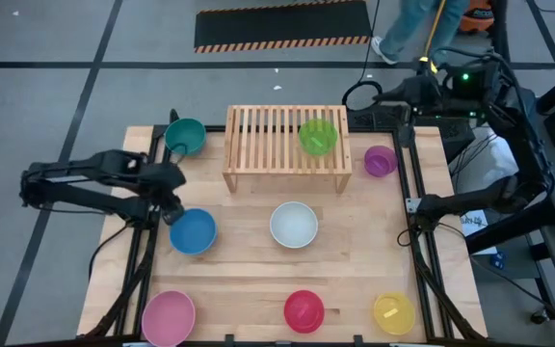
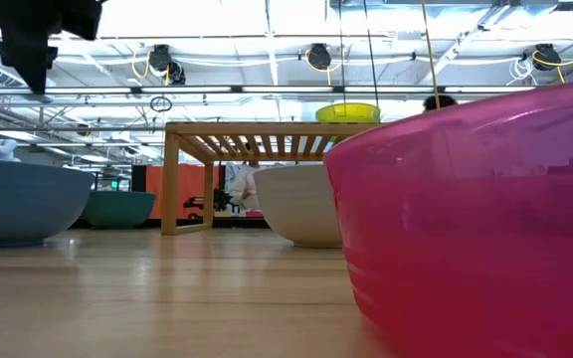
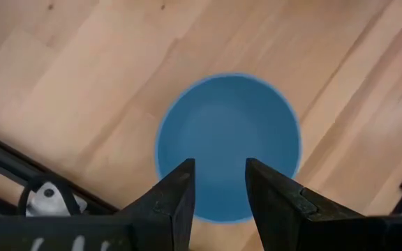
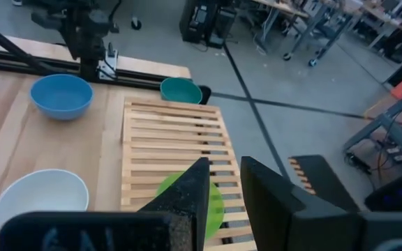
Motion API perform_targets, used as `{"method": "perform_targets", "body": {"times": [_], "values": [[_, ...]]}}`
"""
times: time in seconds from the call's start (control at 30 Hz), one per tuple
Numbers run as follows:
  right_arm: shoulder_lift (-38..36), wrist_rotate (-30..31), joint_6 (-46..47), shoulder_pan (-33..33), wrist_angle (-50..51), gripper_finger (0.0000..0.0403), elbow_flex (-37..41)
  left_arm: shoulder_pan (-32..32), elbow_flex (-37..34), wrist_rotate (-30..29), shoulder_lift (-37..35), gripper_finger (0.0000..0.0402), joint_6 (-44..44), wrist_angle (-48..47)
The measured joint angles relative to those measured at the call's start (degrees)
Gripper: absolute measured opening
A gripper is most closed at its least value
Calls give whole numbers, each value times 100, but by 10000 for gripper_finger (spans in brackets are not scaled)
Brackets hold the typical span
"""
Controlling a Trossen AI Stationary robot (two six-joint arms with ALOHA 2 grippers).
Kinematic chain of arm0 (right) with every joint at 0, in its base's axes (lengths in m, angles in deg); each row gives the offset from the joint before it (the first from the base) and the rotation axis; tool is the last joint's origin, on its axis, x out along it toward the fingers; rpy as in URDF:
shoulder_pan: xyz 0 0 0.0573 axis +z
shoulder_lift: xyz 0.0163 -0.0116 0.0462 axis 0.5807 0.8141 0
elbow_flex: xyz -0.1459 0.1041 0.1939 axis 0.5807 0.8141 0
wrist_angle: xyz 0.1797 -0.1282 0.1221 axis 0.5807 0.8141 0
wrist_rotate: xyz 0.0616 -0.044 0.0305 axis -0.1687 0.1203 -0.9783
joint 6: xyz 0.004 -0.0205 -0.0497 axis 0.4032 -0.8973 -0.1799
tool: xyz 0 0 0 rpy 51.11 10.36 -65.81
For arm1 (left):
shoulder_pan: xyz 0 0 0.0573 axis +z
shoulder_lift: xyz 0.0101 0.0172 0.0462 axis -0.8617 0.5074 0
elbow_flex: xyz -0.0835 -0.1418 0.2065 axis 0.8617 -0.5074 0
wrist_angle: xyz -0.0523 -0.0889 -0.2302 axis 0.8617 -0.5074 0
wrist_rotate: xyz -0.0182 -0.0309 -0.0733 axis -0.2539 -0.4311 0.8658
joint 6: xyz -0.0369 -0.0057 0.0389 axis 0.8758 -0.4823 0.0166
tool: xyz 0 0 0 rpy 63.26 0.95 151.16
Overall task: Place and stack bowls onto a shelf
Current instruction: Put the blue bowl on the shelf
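Note:
The light-wood shelf [image 1: 258,145] stands at the table's far middle. A green bowl [image 1: 317,136] sits on its slatted top near the right end. On the table stand the teal [image 1: 185,137], purple [image 1: 381,160], blue [image 1: 193,231], white [image 1: 294,225], pink [image 1: 169,316], red [image 1: 303,310] and yellow [image 1: 393,313] bowls. My left gripper [image 3: 219,187] hangs open above the blue bowl [image 3: 229,132], pointing down steeply, well clear of it. My right gripper [image 4: 225,183] is open and empty, raised high off the table's far right, looking across the shelf [image 4: 173,146] and green bowl [image 4: 215,206].
Dark frame rails [image 1: 414,193] run along both side edges of the table. In the low view the red bowl [image 2: 476,219] fills the right foreground. A person's legs [image 1: 422,24] show on the floor beyond the far edge. Bare wood lies between the white and red bowls.

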Motion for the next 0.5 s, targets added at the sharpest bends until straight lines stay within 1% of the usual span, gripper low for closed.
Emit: {"method": "perform_targets", "body": {"times": [0.2,0.33,0.5], "values": [[-45,0,-49,0,-10,77,0,0,-2,-63,504,131,-44,98],[-51,-2,-49,0,5,77,0,0,-5,-404,814,131,-97,86],[-51,-1,-121,0,5,77,0,5,-5,-505,1227,131,-643,92]]}}
